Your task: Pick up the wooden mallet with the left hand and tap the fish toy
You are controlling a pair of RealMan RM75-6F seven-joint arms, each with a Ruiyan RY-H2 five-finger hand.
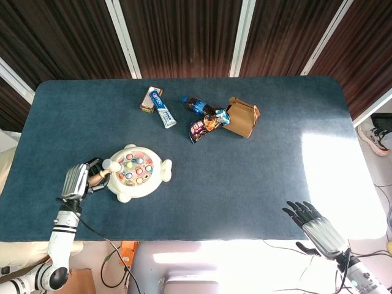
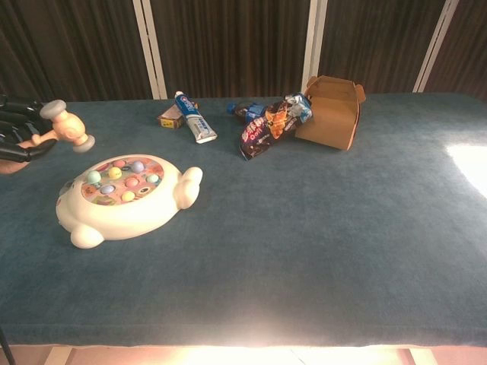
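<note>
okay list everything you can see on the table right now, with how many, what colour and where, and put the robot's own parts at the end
Table: one, dark blue-green top.
Fish toy: one, cream with coloured buttons, near left.
Wooden mallet: one, pale wood with grey faces, raised just left of the fish toy.
Toothpaste tube: one, white and blue, far centre-left, against a small box.
Bottle: one, dark, blue cap, far centre.
Snack packet: one, multicoloured, beside the brown carton.
Carton: one, brown, far centre.
Left hand: black and silver, holds the mallet.
Right hand: fingers spread, near right edge, holding nothing.
</note>
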